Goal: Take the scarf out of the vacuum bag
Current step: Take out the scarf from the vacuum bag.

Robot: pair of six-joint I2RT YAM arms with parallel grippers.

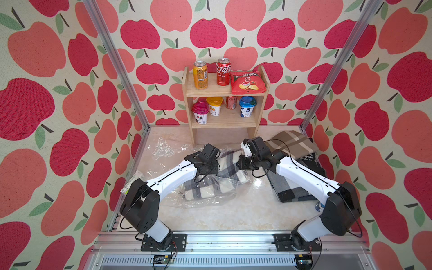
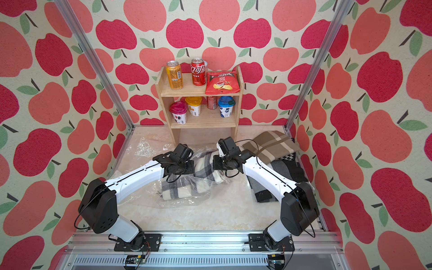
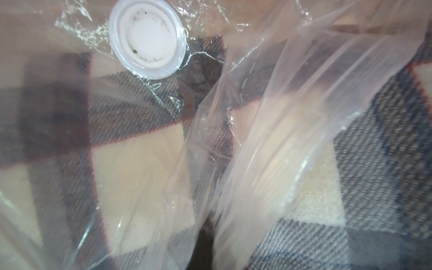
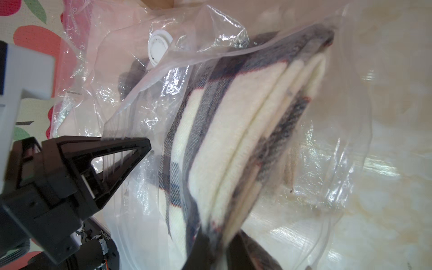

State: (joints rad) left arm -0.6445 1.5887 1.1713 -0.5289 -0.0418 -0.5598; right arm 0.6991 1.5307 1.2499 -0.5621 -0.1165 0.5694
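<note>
The vacuum bag [image 1: 205,201] is clear plastic with a round white valve cap [image 3: 147,39] and lies mid-table in both top views. Inside it is the scarf [image 1: 217,177], folded, in cream and grey plaid, with one end sticking out towards the right arm. My left gripper [image 4: 145,146] is shut on a stretched flap of the bag's film, above the scarf. My right gripper [image 4: 217,252] is shut on the scarf's folded end [image 4: 233,140] at the bag's mouth. In the top views both sets of fingertips are hidden under the wrists.
A wooden shelf [image 1: 224,93] with cans, cups and a crisp packet stands at the back. A brown striped scarf [image 1: 292,142] and a dark grey one [image 1: 287,187] lie under the right arm. A crumpled part of the vacuum bag [image 1: 163,147] lies at the back left.
</note>
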